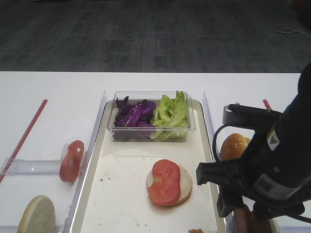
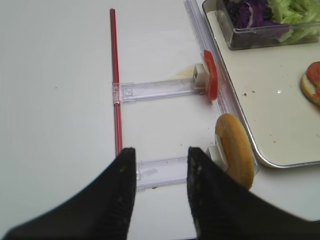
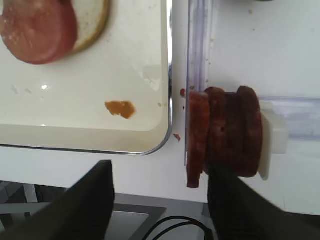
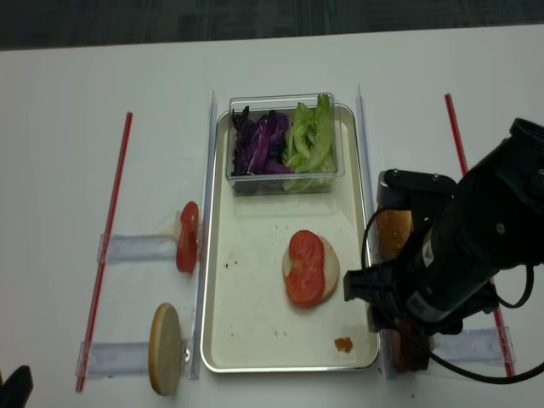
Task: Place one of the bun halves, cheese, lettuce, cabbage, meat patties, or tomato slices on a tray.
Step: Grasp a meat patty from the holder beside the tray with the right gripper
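The cream tray [image 1: 121,194] holds a bun half [image 1: 185,187] topped with tomato slices [image 1: 165,179]. A clear tub holds purple cabbage [image 1: 135,114] and green lettuce [image 1: 171,114]. Meat patties [image 3: 230,130] stand on edge in a holder right of the tray. My right gripper [image 3: 161,169] is open just in front of them, and its right finger overlaps the stack's lower edge. My left gripper [image 2: 160,152] is open over an empty holder strip, with an upright bun half [image 2: 235,150] to its right. Cheese is out of view.
More tomato slices [image 1: 72,160] stand on edge left of the tray, and another bun [image 1: 233,144] right of it. Red sticks [image 2: 115,75] and clear holder rails [image 2: 160,90] lie on the white table. A small orange smear [image 3: 120,108] marks the tray's near corner.
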`<move>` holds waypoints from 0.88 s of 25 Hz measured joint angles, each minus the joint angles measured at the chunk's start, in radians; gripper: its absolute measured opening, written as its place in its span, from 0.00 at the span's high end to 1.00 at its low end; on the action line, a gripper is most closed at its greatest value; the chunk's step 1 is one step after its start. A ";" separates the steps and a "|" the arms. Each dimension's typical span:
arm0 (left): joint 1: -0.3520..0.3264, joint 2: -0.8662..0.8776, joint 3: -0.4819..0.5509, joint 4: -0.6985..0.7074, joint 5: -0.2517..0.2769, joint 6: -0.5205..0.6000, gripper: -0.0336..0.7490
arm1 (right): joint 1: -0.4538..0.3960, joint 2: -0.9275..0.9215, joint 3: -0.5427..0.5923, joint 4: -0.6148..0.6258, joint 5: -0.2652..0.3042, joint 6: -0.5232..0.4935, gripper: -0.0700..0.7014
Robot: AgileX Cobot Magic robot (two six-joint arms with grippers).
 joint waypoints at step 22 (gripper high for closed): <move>0.000 0.000 0.000 0.000 0.000 0.000 0.65 | 0.000 0.070 0.000 0.020 -0.030 -0.004 0.35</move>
